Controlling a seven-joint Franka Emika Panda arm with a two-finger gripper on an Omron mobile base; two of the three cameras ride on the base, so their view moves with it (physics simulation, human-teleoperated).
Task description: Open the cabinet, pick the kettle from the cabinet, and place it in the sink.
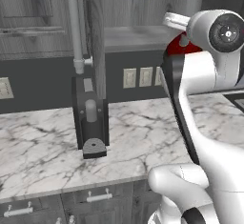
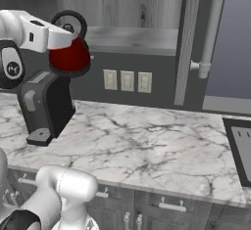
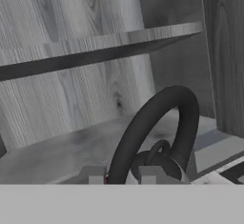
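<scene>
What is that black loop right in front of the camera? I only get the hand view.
Observer: It is the handle of a kettle. The right base view shows its red body, and the gripper is shut on that handle.
Operator: Is the kettle standing on something?
Observer: It looks lifted, hanging to the right of a dark coffee machine that stands on the marble counter.
Operator: Where is the sink it should go in?
Observer: The sink is at the far right edge of the right base view, well away from the kettle.
</scene>
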